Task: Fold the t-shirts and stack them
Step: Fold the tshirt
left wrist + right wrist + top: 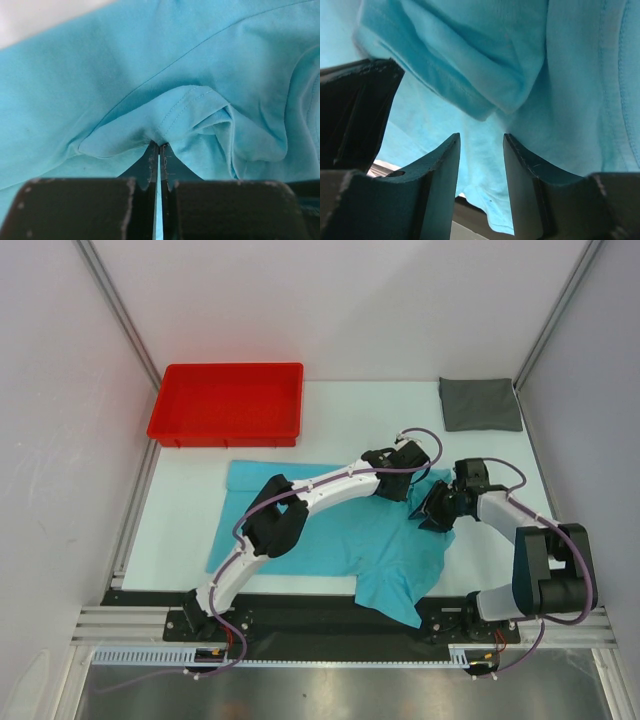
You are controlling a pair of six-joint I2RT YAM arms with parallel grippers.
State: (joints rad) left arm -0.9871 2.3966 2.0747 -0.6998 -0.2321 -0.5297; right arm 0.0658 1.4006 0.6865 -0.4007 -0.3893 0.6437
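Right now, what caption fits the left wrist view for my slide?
Left gripper shut on a pinched fold of the turquoise t-shirt.

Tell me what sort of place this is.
Probably a robotics lab test cell, not a home: bare white panel walls in aluminium framing, two robot arms bolted at the table's near edge, and a turquoise t-shirt and grey t-shirt set out as work pieces.

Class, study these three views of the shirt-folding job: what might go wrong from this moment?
1. The left gripper is shut on only a small pucker of the turquoise t-shirt at its very tips; it may slip out on lifting.
2. The right gripper stands open, so a one-sided pull would likely bunch the shirt.
3. A corner lies over the black base rail and may snag.
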